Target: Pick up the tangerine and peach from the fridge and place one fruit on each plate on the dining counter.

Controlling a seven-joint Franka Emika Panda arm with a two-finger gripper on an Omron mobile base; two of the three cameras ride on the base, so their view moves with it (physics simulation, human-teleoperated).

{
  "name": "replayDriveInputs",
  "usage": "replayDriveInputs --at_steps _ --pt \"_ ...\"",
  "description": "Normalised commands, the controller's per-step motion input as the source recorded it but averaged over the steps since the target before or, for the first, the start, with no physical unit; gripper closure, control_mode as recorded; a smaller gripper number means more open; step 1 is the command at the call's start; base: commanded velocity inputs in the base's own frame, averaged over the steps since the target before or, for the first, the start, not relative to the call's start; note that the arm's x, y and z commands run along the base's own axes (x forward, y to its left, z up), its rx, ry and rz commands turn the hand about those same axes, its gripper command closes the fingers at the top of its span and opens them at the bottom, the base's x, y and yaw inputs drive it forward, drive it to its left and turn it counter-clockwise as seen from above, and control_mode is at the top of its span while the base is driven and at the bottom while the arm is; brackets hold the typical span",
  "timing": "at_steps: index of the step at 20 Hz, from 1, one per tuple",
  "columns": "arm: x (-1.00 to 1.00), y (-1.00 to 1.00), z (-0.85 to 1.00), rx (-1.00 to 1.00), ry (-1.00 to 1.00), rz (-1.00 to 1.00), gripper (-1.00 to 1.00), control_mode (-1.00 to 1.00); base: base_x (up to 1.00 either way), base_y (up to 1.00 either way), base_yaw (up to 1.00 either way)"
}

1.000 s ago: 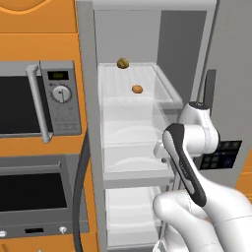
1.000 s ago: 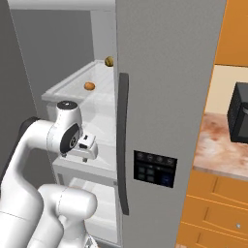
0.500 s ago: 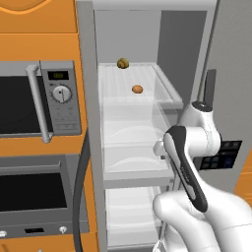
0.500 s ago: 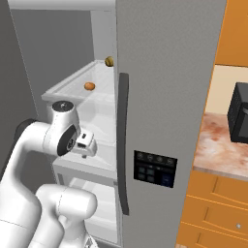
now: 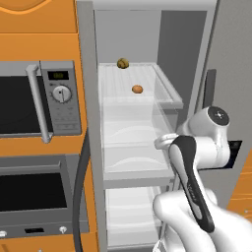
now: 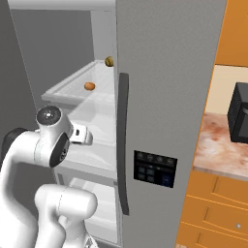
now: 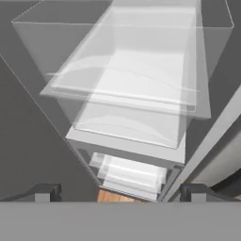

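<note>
The gripper [image 7: 117, 192] stood with jaws apart, empty, aimed into the fridge [image 5: 147, 162], because the tangerine [image 5: 137, 89] sat higher, at twelve o'clock, ungrasped.

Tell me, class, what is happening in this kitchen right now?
A white robot arm is reaching into the open fridge. Its hand is open and holds nothing, pointing at the clear drawers in the middle of the fridge. On the shelf above sit a small orange fruit and, behind it, an olive-brown lumpy item. Neither has been picked up yet. A microwave sits in the orange cabinets beside the fridge.
</note>
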Motion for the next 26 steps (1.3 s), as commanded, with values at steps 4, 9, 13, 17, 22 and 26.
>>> replayDriveInputs --at_steps 4,9,13,17,22,26 --pt "0.16 0.18 0.63 -0.02 -0.06 0.02 -1.0 -1.0 0.0 0.0 0.0" --pt "0.1 0.1 0.72 -0.02 -0.09 0.01 -1.0 -1.0 0.0 0.0 0.0" --pt "0.17 0.0 0.69 0.0 -0.18 0.0 -1.0 -1.0 0.0 0.0 0.0" --pt "0.34 0.0 0.47 0.0 -0.17 -0.02 -1.0 -1.0 0.0 0.0 0.0" --pt "0.43 0.0 0.48 0.0 -0.13 -0.05 -1.0 -1.0 0.0 0.0 0.0" --pt "0.54 0.05 0.19 0.0 0.0 -0.1 -1.0 -1.0 0.0 0.0 0.0"
